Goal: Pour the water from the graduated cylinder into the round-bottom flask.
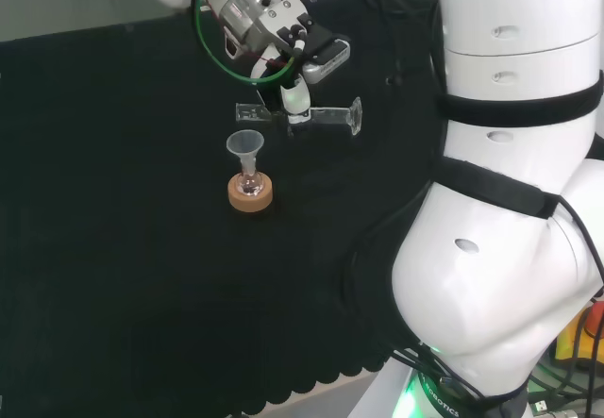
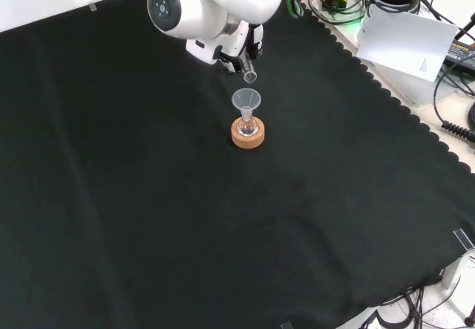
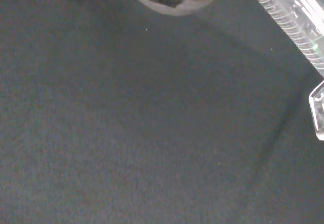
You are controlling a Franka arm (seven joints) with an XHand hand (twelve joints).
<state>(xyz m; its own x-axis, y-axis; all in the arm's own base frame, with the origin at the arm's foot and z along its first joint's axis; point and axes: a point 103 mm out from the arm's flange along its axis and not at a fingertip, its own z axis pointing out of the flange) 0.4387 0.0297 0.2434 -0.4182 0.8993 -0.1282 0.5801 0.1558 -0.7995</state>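
Head view: the hand (image 1: 294, 97) is closed round the middle of the graduated cylinder (image 1: 326, 115), fingers curled about the clear tube. The cylinder lies nearly level, long axis running left to right; its open mouth sticks out left of the fingers, its flat base out to their right. Below the mouth end, apart from it, the funnel (image 1: 245, 143) sits in the neck of the round-bottom flask (image 1: 249, 186), which rests on a cork ring (image 1: 251, 194) on the black cloth (image 1: 113, 248).

Front view: the cylinder's mouth end pokes out under the white arm link (image 2: 215, 2), just above the funnel's rim, not touching. Flask upright on its ring.

Wrist view: ribbed clear tube crosses one corner on a slant, its hexagonal base at the picture's edge, cloth behind.
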